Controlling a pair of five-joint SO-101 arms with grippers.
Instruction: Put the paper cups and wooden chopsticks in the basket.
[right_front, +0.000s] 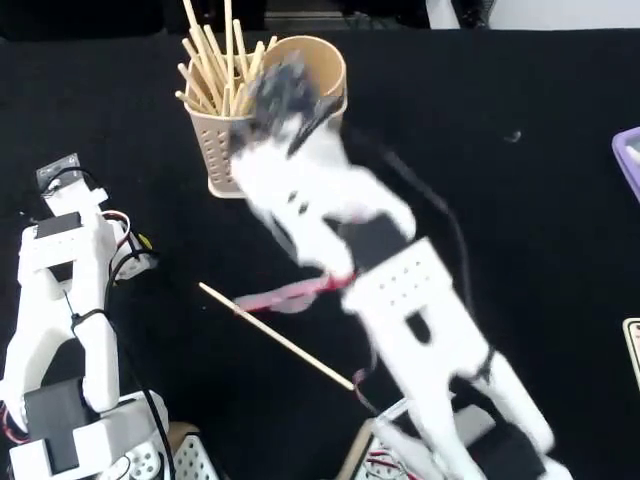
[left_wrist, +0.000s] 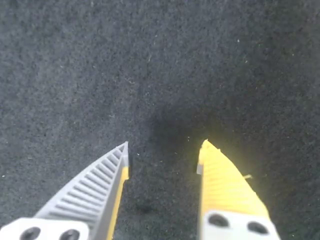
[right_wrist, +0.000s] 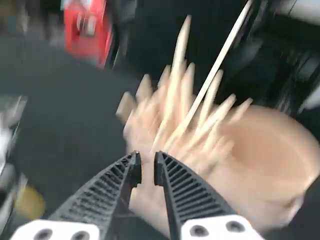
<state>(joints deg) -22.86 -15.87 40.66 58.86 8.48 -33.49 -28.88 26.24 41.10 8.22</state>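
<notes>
A tan basket (right_front: 225, 150) stands at the table's far middle. It holds several wooden chopsticks (right_front: 215, 60) upright and a paper cup (right_front: 318, 60). My right gripper (right_front: 285, 95) hovers just over the basket, blurred. In the right wrist view that gripper (right_wrist: 147, 162) is open by a narrow gap with nothing between its fingers, and the chopsticks (right_wrist: 185, 100) and the cup (right_wrist: 270, 150) lie right beyond it. One loose chopstick (right_front: 275, 335) lies slantwise on the black cloth near the middle. My left gripper (left_wrist: 165, 152) is open and empty over bare cloth.
The left arm (right_front: 60, 260) stands folded at the table's left side, well away from the basket. A purple object (right_front: 628, 160) shows at the right edge. A red cable (right_front: 300, 290) runs along the right arm above the loose chopstick.
</notes>
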